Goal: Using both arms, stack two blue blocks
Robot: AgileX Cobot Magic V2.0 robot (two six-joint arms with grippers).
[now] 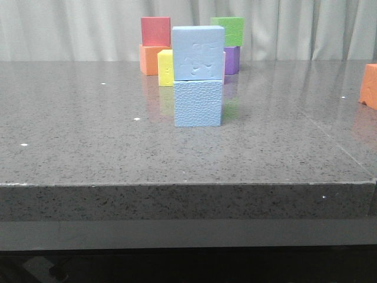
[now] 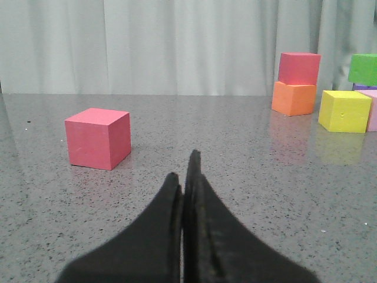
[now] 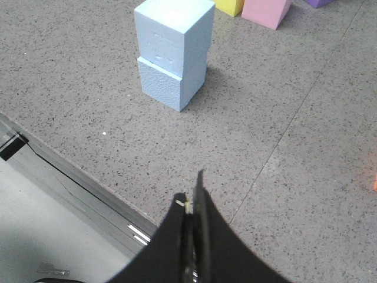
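Your two blue blocks (image 3: 171,56) stood stacked ahead of the right gripper (image 3: 191,203), well clear of it. Both it and the left gripper (image 2: 185,177) were closed, empty. Dented foam looked light, soft; pinch opposite flat faces.

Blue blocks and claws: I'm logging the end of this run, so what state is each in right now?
Upper blue block: resting on the lower one, upright, slightly offset.
Lower blue block: flat on the table, bearing the upper one.
Left claw: shut, holding nothing, away from the stack.
Right claw: shut, holding nothing, apart from the stack.
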